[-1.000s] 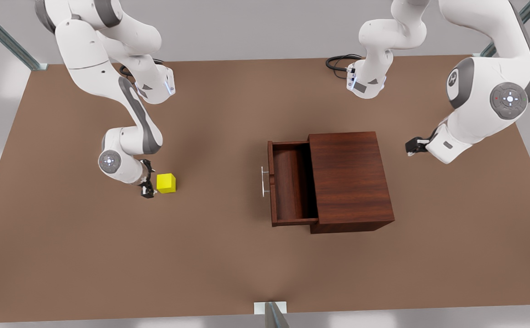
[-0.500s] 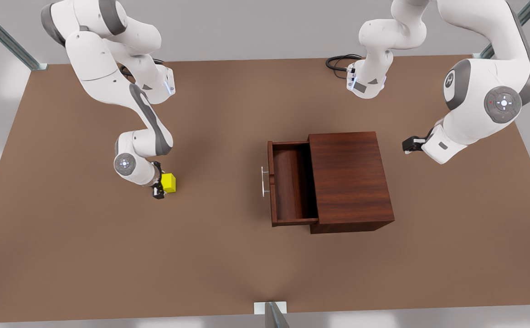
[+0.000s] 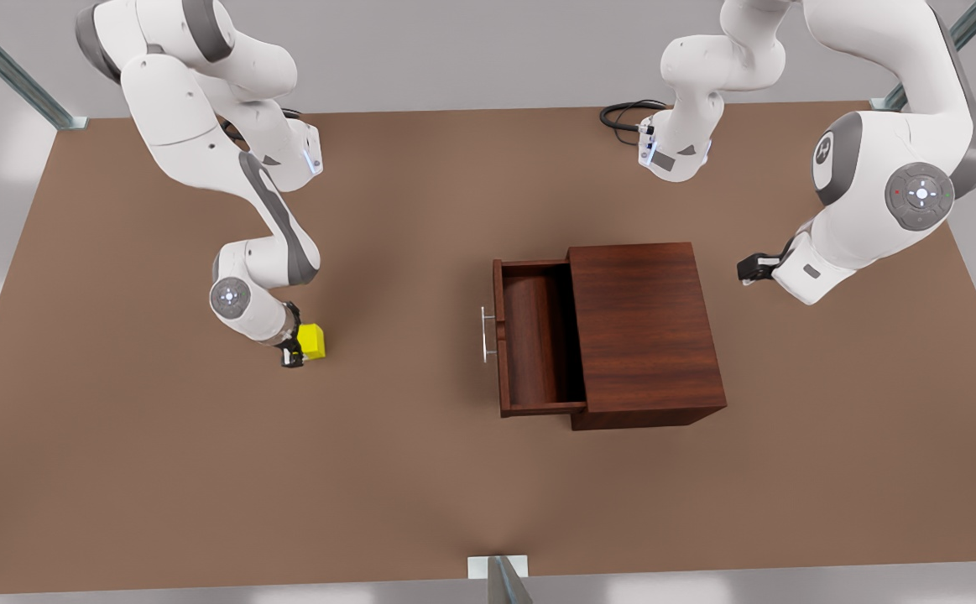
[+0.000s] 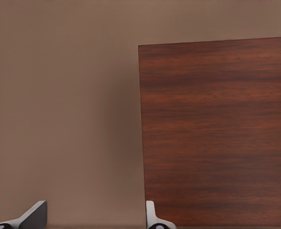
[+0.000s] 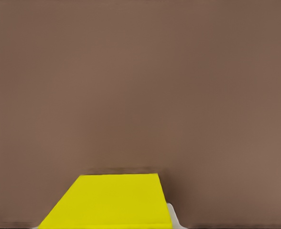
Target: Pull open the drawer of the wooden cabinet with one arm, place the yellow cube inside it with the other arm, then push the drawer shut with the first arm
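Across the brown table (image 3: pixel 420 495), the wooden cabinet (image 3: pixel 645 331) sits toward the front view's right with its drawer (image 3: pixel 535 337) already pulled out toward the middle, the tray bare and the silver handle (image 3: pixel 485 334) facing the cube's side. Beside the cabinet's far end, on the front view's right, the left gripper (image 3: pixel 749 269) waits above the table with its fingers (image 4: pixel 33 217) spread and nothing between them; its wrist view looks down on the cabinet's top. Well apart from the drawer, on the front view's left, the right gripper (image 3: pixel 293 352) is down at table level against the yellow cube (image 3: pixel 312 341), which rests on the table; the right wrist view has the cube (image 5: pixel 109 200) close under the camera with one fingertip (image 5: pixel 173 220) just beside its edge, but whether the jaws have clamped it I cannot tell. The step in hand looks like the grasp. To do it well, the fingers should straddle two opposite flat faces squarely, low enough to hold firmly, and close fully before lifting. Lifting straight up, high enough to clear the drawer's front wall, should keep the cube from catching on the handle during the carry.
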Controlling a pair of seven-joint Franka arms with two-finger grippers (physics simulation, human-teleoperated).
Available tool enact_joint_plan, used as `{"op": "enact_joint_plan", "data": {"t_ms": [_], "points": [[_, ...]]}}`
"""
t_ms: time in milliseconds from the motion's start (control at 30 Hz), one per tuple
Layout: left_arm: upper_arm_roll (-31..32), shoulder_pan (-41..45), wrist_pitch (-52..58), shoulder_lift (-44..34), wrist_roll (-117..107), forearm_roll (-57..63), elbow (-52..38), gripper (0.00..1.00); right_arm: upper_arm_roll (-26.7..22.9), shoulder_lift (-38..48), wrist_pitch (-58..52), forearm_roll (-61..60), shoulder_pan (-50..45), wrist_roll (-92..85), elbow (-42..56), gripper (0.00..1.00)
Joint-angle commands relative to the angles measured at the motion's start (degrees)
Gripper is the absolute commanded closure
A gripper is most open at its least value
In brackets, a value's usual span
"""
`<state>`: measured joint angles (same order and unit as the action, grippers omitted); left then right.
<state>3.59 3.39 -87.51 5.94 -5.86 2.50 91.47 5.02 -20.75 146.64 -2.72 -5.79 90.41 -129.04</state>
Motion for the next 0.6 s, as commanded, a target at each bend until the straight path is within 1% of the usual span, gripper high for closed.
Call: {"op": "enact_joint_plan", "data": {"t_ms": [0, 67, 200, 267, 367, 567], "points": [[0.0, 0.0, 0.0, -0.1, -0.9, 0.0, 0.0, 0.00, 0.5, 1.2, -0.7, -0.1, 0.0, 2.1, 0.2, 0.38], [0.0, 0.0, 0.1, -0.1, -0.9, 0.0, 0.0, 0.00, 1.4, 3.5, -2.4, -1.8, 0.0, 2.7, 0.7, 0.38], [0.0, 0.0, 0.0, -0.1, -0.9, 0.0, 0.0, 0.00, 3.2, 5.8, -11.5, -3.9, 0.0, 4.5, 5.8, 0.38], [-0.1, -0.1, 0.2, -0.1, -0.8, 0.0, 0.0, 0.00, 3.7, 5.9, -15.6, -4.1, 0.0, 5.7, 9.8, 0.38], [0.0, 0.0, 0.3, -0.1, -0.9, 0.0, 0.0, 0.00, 4.1, 5.2, -24.6, -5.6, -0.8, 8.3, 18.4, 0.38], [0.3, 0.2, 0.2, -0.1, -1.6, 0.0, 0.1, 0.00, 4.2, 0.7, -34.4, -7.3, -5.8, 18.7, 33.5, 0.38]]}}
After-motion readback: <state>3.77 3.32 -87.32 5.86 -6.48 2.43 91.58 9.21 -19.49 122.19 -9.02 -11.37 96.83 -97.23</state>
